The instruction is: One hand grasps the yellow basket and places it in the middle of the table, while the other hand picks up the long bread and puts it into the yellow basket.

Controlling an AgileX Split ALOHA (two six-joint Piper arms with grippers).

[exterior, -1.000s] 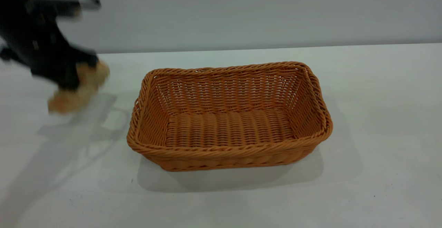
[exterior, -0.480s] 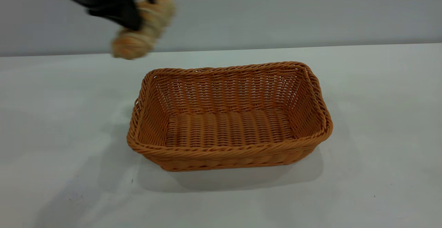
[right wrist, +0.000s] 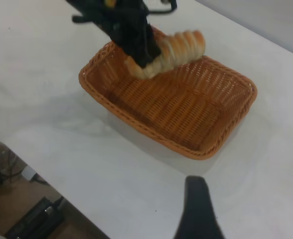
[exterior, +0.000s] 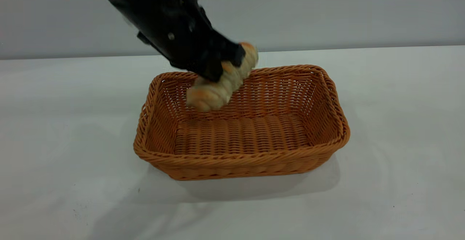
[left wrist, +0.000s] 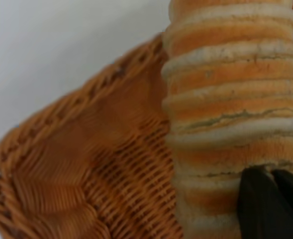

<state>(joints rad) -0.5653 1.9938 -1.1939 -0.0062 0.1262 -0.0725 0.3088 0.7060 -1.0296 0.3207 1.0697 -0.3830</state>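
Exterior view: the basket (exterior: pixel 241 123) sits flat near the middle of the white table (exterior: pixel 399 105), open side up, with nothing inside it. The left gripper (exterior: pixel 221 63) reaches in from about 11 o'clock, clenched across the middle of the bread (exterior: pixel 221 83) — the roll hangs tilted, its lower end toward 7 o'clock, just above the basket's far left part. That height probably lets it clear the braided rim before being lowered. Left wrist view: the bread (left wrist: pixel 236 114) fills the right part of the frame, ridged and striped, with a dark fingertip (left wrist: pixel 265 204) pressed against it; the basket (left wrist: pixel 86 169) lies right beneath, so a drop from here would likely land inside. Right wrist view: the right gripper (right wrist: pixel 198 211) shows only as one dark finger well apart from the basket (right wrist: pixel 186 109), so whether it is spread or closed cannot be told. From here the left gripper (right wrist: pixel 131 35) and bread (right wrist: pixel 168 52) hang over the basket's far end.
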